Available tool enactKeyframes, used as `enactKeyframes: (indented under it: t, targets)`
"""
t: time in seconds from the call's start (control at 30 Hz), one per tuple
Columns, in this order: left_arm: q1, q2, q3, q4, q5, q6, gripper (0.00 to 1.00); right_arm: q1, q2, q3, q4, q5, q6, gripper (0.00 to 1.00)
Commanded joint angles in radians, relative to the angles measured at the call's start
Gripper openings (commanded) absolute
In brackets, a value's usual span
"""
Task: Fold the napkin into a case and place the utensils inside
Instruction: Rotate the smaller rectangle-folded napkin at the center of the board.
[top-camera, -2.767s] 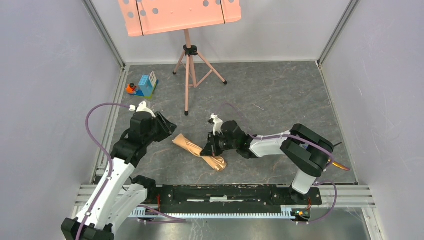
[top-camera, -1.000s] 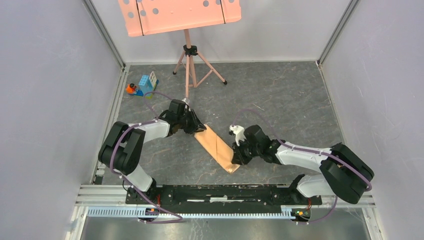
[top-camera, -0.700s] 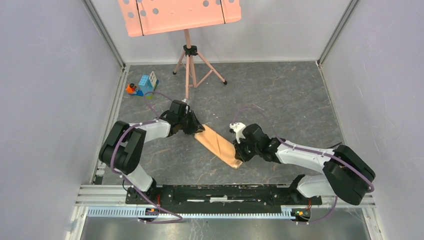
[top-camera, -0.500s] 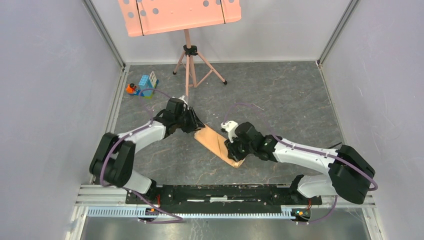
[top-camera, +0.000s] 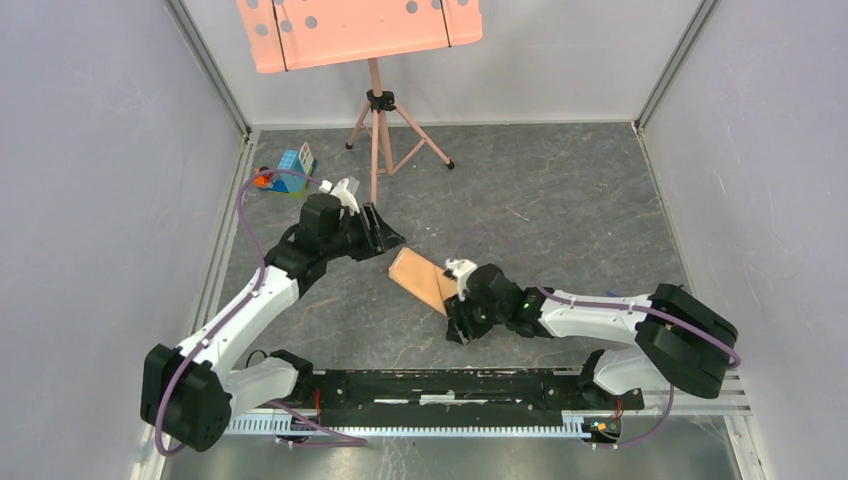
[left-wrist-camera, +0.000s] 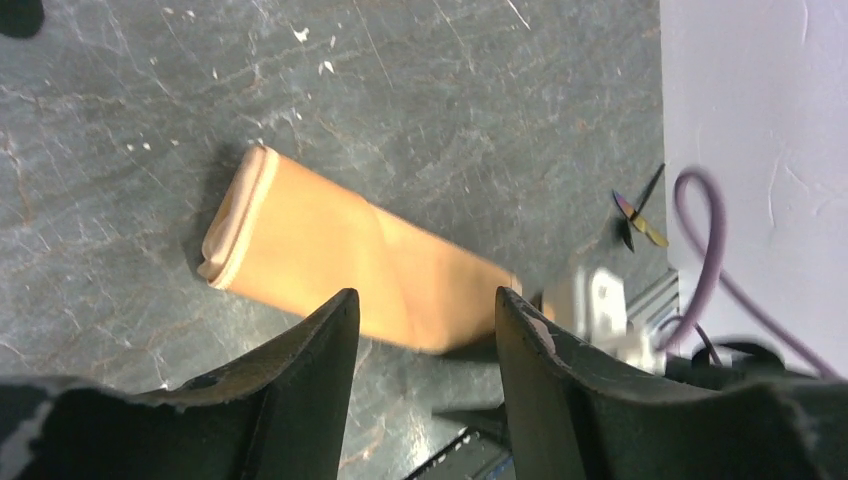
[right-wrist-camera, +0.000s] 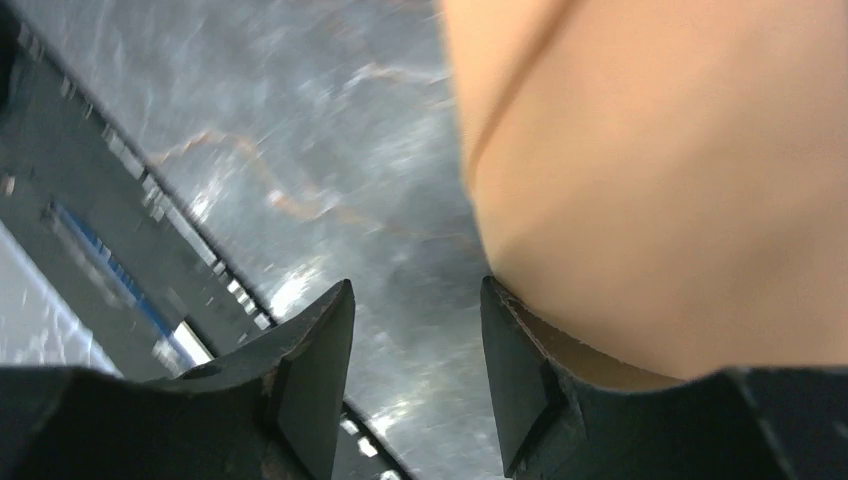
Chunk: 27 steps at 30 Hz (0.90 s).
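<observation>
The napkin lies on the dark table as a narrow, folded peach-tan oblong, running diagonally. My left gripper hovers just past its far end, open and empty; in the left wrist view the cloth lies flat beyond the spread fingers. My right gripper is over the near end, open. Its right finger sits against the cloth edge, with bare table between the jaws. Slim black and gold utensils lie far off by the wall.
A pink music stand with a perforated salmon tray stands at the back. Toy blocks sit at the back left. A metal rail runs along the near edge, and grey walls close in both sides.
Both grippers have opened and let go of the napkin. The left one has drawn back and up from the far end. The right one has slid toward the near end.
</observation>
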Motion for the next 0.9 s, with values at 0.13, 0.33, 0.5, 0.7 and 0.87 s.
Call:
enactKeyframes:
  t: [0.13,0.33,0.5,0.7,0.87]
  targets:
    - [-0.003,-0.156,-0.03,-0.089,0.062,0.04,0.61,-0.363,0.026,-0.072,0.164,0.095,-0.068,0.61]
    - [-0.004,-0.225,-0.034,-0.136,0.033,0.036,0.63,-0.568,0.302,0.263,0.192,0.04,-0.197,0.62]
    - [-0.003,-0.183,-0.069,-0.087,0.052,0.017,0.65,-0.646,0.498,0.61,0.063,-0.054,-0.221,0.64]
    - [-0.01,0.015,-0.051,0.059,0.053,0.012,0.66,-0.67,0.497,0.641,0.026,-0.18,-0.155,0.65]
    - [-0.053,0.213,-0.01,0.154,-0.007,0.023,0.66,-0.697,0.437,0.498,0.218,-0.304,-0.052,0.65]
